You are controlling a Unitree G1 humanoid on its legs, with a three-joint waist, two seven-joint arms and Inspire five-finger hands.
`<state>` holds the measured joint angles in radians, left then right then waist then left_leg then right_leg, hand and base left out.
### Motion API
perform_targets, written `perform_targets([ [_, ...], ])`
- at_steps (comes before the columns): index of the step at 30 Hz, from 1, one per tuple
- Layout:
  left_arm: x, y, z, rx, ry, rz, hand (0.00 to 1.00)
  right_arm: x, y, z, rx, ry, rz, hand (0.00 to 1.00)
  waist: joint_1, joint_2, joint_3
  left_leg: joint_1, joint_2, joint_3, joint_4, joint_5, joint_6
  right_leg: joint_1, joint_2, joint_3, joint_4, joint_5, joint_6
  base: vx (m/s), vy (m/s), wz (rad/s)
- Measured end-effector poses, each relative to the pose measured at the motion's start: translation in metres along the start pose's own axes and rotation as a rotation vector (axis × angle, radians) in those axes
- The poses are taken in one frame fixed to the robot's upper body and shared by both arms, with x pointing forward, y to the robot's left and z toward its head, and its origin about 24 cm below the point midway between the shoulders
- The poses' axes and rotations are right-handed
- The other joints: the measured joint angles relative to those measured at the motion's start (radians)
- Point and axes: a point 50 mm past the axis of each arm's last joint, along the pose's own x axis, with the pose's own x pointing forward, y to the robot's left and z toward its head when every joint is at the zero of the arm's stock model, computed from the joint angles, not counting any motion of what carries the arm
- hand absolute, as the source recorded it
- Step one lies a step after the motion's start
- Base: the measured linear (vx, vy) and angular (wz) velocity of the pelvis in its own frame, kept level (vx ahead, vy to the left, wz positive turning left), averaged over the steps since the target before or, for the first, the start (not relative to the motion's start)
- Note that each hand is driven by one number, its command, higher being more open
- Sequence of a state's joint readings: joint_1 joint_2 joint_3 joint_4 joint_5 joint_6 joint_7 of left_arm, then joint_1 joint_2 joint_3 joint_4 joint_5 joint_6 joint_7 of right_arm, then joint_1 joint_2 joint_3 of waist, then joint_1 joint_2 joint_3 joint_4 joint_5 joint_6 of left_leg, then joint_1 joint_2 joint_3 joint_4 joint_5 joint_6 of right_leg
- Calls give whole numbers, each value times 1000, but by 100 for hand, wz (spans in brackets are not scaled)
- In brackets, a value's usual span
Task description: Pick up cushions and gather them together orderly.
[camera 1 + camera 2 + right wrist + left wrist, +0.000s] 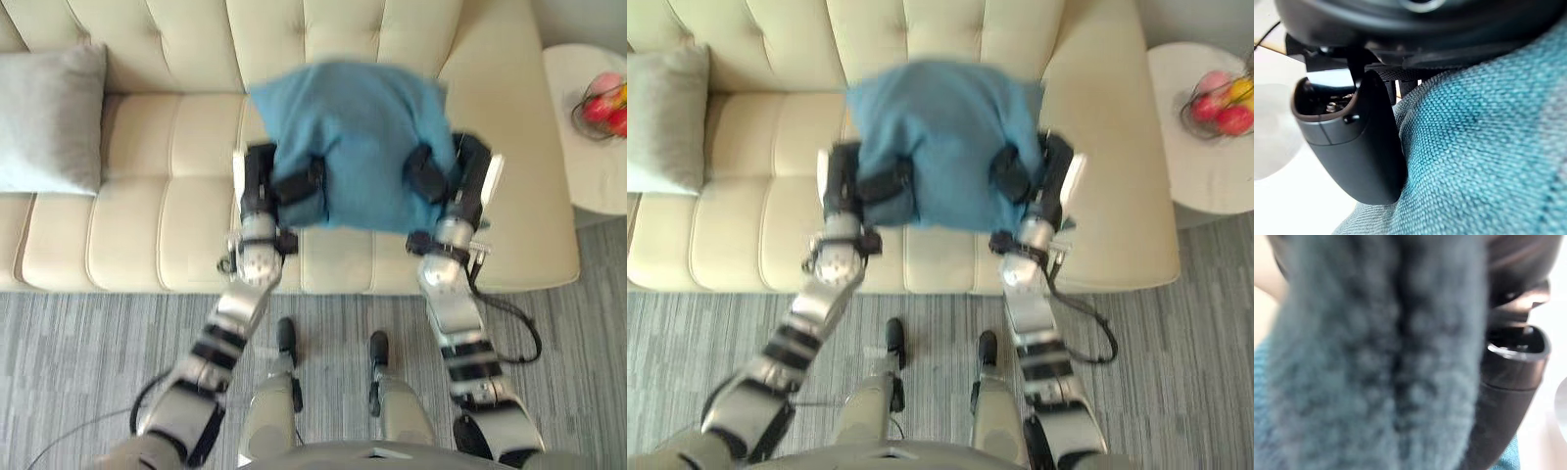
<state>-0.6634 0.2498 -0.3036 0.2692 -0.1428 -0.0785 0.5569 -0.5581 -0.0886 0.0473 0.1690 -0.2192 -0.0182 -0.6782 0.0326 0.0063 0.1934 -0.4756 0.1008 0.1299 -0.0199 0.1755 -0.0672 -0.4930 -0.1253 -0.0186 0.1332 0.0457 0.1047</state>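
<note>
Now: blue cushion up in both hands

Well, the blue cushion (pixel 358 137) is off the seat and held in the air in front of the cream sofa (pixel 147 215), roughly over its middle and right seat sections. The left hand (pixel 294 186) clamps the cushion's lower left edge, thumb wrapped onto the front face. The right hand (pixel 431 174) does the same on the lower right edge, so both hands are gripping it, one on each side. Up close from the right wrist, the thumb (pixel 1359 147) presses straight into the teal weave. From the left wrist, the fuzzy fabric (pixel 1376 362) sits hard against the hand.

Over at the sofa's far left end, a grey cushion (pixel 49 117) leans against the backrest, well apart from the blue one. To the right of the sofa stands a round white side table (pixel 588 166) with a wire bowl of fruit (pixel 602 103) on it. Grey striped carpet (pixel 88 343) runs along the sofa front.
</note>
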Motion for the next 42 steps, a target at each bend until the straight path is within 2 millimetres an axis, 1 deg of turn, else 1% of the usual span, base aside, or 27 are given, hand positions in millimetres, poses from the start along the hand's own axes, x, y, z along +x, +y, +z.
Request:
perform_targets([
  [1,7,-1,7,-1,-23,7,0,6,2,6,8,-19,-16,0,1,1,9,-3,0,0,-4,4,1,-6,0,0,0,2,0,0,0,0],
  [2,24,-4,27,-9,-84,25,100,21,6,23,30,-69,-56,0,4,7,33,-10,-1,0,-21,18,-3,-18,0,2,0,8,1,0,0,0],
  [3,31,-5,36,-9,-111,35,100,28,7,30,41,-87,-73,100,4,10,42,-15,-2,-1,-25,24,-1,-26,0,2,-1,11,2,0,0,0],
  [5,59,-5,76,4,-228,91,100,57,13,62,69,-164,-142,100,5,17,77,-49,-2,-4,-43,47,-2,-64,3,4,-15,32,2,0,0,0],
  [6,66,-5,88,0,-254,108,100,64,15,71,79,-179,-157,100,5,19,86,-62,-2,-5,-48,54,0,-75,3,4,-19,38,2,26,-2,-4],
  [8,88,-2,123,-15,-316,183,100,87,23,103,118,-206,-209,100,4,23,109,-104,-2,-6,-64,69,2,-124,4,3,-22,49,4,52,8,-2],
  [9,91,-3,129,-22,-324,198,100,90,24,108,125,-205,-220,100,3,23,114,-110,-2,-6,-64,69,2,-131,4,3,-22,49,4,95,32,2],
  [10,100,-1,144,-46,-329,253,100,98,26,118,129,-192,-256,100,4,23,124,-130,-1,-7,-64,69,2,-145,4,-1,-27,49,4,91,35,3],
  [13,111,3,157,-78,-309,292,100,107,31,124,126,-156,-255,100,5,23,126,-156,4,-10,-64,69,2,-164,4,-7,-34,49,4,110,37,4],
  [16,121,7,169,-178,-261,289,100,119,39,127,149,-76,-178,100,7,22,126,-198,11,-17,-63,69,2,-200,7,-31,-32,49,4,104,33,6],
  [17,123,7,168,-202,-234,278,100,121,41,124,154,-46,-153,100,9,22,128,-204,15,-20,-63,69,2,-208,7,-36,-25,49,4,144,42,0],
  [19,127,4,152,-242,-143,243,100,127,42,115,175,35,-91,100,17,25,137,-210,36,-27,-63,69,2,-271,20,-53,83,38,2,89,19,-11],
  [20,128,3,142,-246,-94,237,100,130,41,109,166,64,-73,100,18,27,147,-211,46,-34,-61,69,2,-349,21,-65,200,-18,-14,33,3,14],
  [21,128,-1,132,-253,-46,226,100,133,37,103,149,87,-70,100,14,25,149,-222,39,-42,-60,69,1,-351,19,-65,101,-14,-26,41,6,46],
  [22,127,-4,126,-259,-17,213,100,135,34,100,131,101,-70,100,8,17,153,-230,22,-49,-58,63,-6,-332,14,-68,-9,90,-31,29,21,78],
  [23,126,-5,121,-270,5,202,100,138,29,98,120,105,-71,100,1,8,159,-240,9,-57,-52,49,-24,-324,2,-80,-57,149,-43,42,16,43],
  [24,126,-3,113,-309,36,207,100,141,30,106,113,76,-42,100,16,7,176,-277,30,-54,-23,41,-34,-328,20,-80,-100,172,-42,40,9,14],
  [25,125,-1,111,-318,44,211,100,141,30,108,108,65,-34,100,15,6,185,-277,34,-54,-20,40,-35,-328,24,-80,-99,172,-42,34,-24,-19],
  [26,124,4,100,-363,81,230,100,142,30,113,95,27,-13,100,7,6,222,-277,48,-54,-7,40,-35,-322,37,-82,-91,172,-42,13,-30,-7],
  [27,121,5,91,-371,80,235,100,143,28,115,109,28,-12,100,-1,-1,229,-277,51,-54,2,39,-37,-321,43,-83,-84,172,-42,11,-24,-6],
  [29,117,5,86,-383,65,235,100,144,25,113,113,32,-16,100,-6,-2,230,-276,55,-55,17,33,-44,-311,47,-83,-84,172,-42,14,5,4],
  [32,106,-2,64,-426,120,201,100,140,11,93,111,43,-40,100,-8,-3,231,-256,63,-58,47,32,-45,-263,50,-89,-85,171,-43,58,34,17],
  [33,99,-3,51,-428,145,194,100,137,5,82,122,62,-58,100,1,-3,230,-245,66,-59,50,30,-47,-250,52,-90,-84,171,-43,65,62,7],
  [35,93,-1,41,-426,157,189,100,135,-2,75,137,71,-76,100,8,-4,231,-244,65,-60,50,26,-52,-248,54,-91,-84,168,-47,40,51,2],
  [37,91,8,35,-415,151,197,100,132,-11,63,147,94,-102,100,15,-11,235,-244,64,-61,50,17,-59,-248,61,-90,-85,163,-53,18,54,-1],
  [40,82,23,17,-383,172,220,100,119,-31,30,136,156,-150,100,18,-16,237,-223,65,-68,59,18,-58,-223,62,-92,-78,161,-56,20,64,3],
  [42,76,34,9,-362,170,238,100,113,-45,20,146,162,-180,100,17,-17,238,-204,65,-67,59,18,-58,-211,62,-92,-66,156,-60,40,65,-3],
])
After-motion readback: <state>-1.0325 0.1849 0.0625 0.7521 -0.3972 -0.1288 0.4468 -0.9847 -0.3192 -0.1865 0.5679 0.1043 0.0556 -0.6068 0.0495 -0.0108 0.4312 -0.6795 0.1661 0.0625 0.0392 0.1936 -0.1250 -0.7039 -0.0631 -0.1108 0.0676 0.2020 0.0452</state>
